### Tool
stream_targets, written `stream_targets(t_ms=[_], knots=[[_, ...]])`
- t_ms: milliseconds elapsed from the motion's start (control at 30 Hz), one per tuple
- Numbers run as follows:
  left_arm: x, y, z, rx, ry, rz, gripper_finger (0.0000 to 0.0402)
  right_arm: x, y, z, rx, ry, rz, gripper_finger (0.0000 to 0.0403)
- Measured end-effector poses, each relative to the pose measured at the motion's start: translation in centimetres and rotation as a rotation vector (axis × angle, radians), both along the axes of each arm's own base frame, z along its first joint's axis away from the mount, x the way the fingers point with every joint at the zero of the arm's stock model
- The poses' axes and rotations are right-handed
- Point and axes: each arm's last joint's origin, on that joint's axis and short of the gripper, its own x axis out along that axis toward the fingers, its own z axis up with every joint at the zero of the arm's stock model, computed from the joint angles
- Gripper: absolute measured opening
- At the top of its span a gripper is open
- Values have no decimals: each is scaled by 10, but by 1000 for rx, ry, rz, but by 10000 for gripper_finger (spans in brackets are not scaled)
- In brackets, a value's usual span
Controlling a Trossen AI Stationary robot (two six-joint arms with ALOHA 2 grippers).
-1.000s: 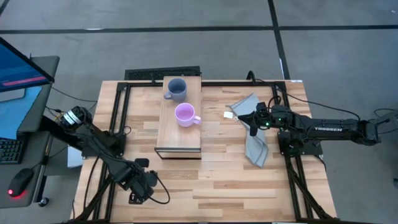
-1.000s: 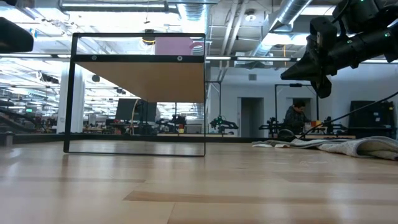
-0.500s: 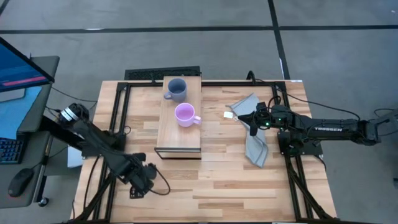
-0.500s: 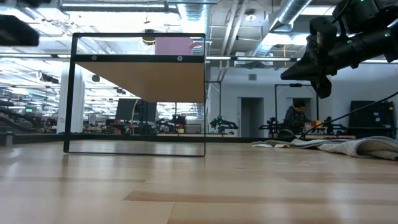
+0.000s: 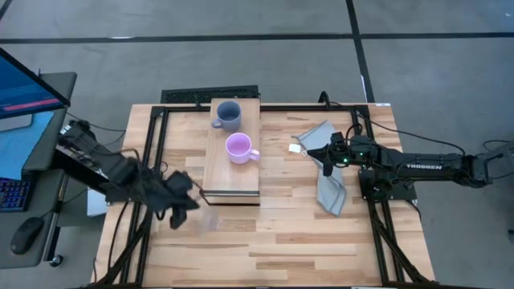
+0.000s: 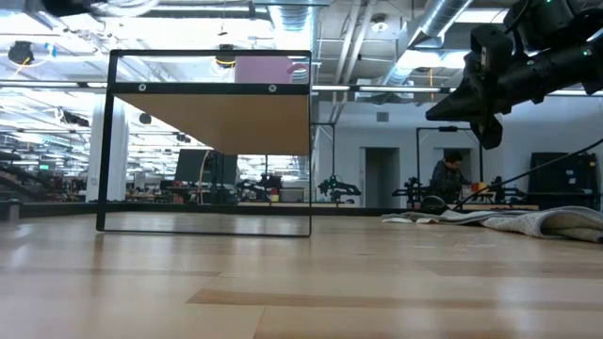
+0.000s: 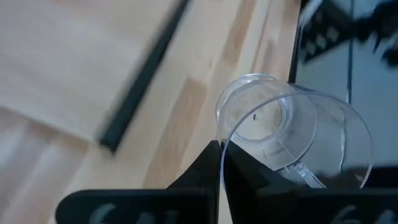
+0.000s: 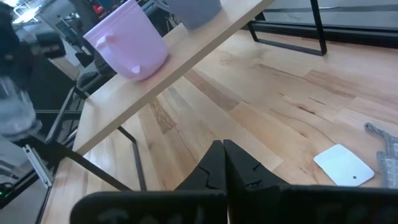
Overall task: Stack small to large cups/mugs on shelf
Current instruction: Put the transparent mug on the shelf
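Observation:
The light-wood shelf stands on the table. On it, the grey-blue mug rests on its base at the far end and the lilac mug at the middle. Both also show in the right wrist view, the lilac mug and the grey-blue mug. My left gripper is just left of the shelf's near end, shut on the clear cup. That cup shows blurred in the right wrist view. My right gripper hovers shut above the grey cloth, right of the shelf. My left gripper pinches the clear cup's wall at the rim, one finger inside the mouth and one outside. The cup reaches forward past the fingertips, its base away from them. It is lifted clear of the table.
A crumpled grey cloth lies on the table's right part, with a small white tag beside it. Black frame rails run along both table sides. A monitor and keyboard stand off the left edge. Bare wood lies near the front edge.
My left gripper has moved quickly from the table's near-left part toward the far edge and the shelf's near end, rising and carrying the clear cup with it.

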Motion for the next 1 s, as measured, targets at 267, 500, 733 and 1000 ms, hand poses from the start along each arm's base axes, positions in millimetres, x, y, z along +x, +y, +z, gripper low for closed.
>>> stream_targets(t_ms=[267,500,733,1000], knots=[[-1,35,38,92,-155,56,0,0,0,-1,3,8,0,6],[-1,68,68,279,-6,103,0,0,0,-1,62,-4,-18,6],[25,91,80,330,135,-41,0,0,0,-1,76,-8,-24,6],[67,113,66,308,286,-120,0,0,0,-1,76,-4,-24,6]])
